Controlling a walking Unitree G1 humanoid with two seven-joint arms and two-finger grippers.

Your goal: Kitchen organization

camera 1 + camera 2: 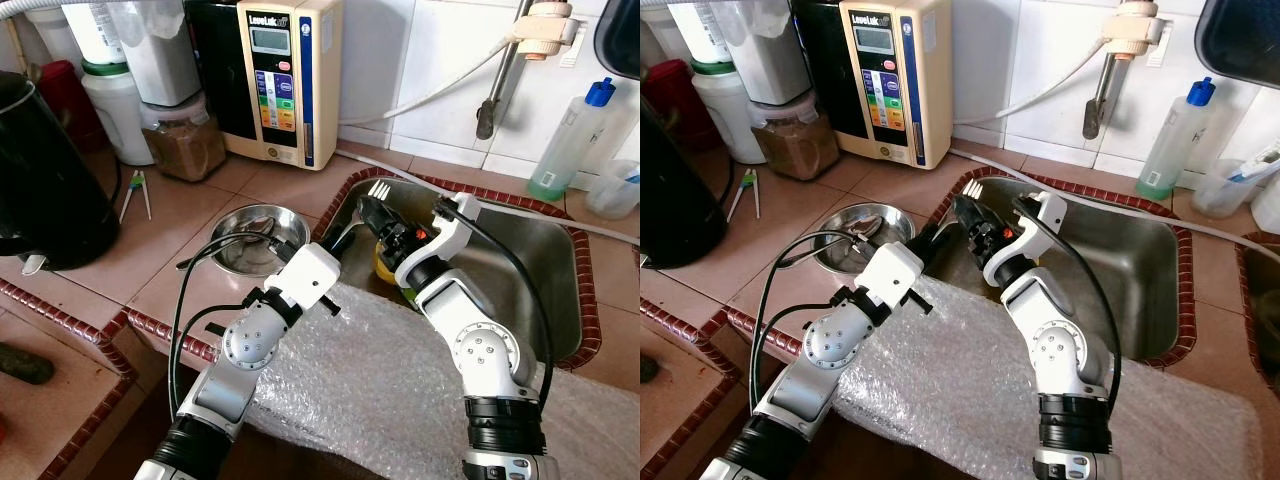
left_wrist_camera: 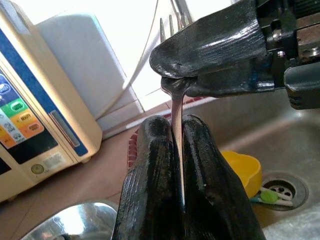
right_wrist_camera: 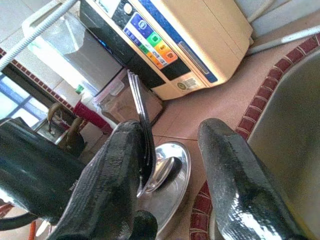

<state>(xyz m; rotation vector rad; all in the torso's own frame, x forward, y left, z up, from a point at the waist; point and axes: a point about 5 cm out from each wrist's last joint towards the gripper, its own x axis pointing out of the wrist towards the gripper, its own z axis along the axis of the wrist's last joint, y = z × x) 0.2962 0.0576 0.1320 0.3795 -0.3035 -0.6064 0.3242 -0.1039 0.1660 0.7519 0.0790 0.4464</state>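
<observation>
A metal fork point(image 1: 378, 188) stands tines-up over the left rim of the steel sink point(image 1: 545, 265). My left gripper point(image 2: 177, 150) is shut on the fork's thin handle point(image 2: 176, 117), reaching in from the counter side. My right gripper point(image 1: 372, 213) meets it from the sink side at the fork's neck. In the right wrist view that gripper point(image 3: 170, 135) is open, with the fork point(image 3: 142, 125) lying against one finger point(image 3: 107, 170) and a wide gap to the other. A steel bowl point(image 1: 255, 238) holding a utensil sits on the tiled counter just left of the sink.
A yellow cup point(image 2: 245, 167) lies in the sink near the drain. Bubble wrap point(image 1: 380, 370) covers the front counter. Behind stand a beige water machine point(image 1: 280, 75), a jar of brown powder point(image 1: 185, 140), a black kettle point(image 1: 40, 180) and a blue-capped bottle point(image 1: 570, 140).
</observation>
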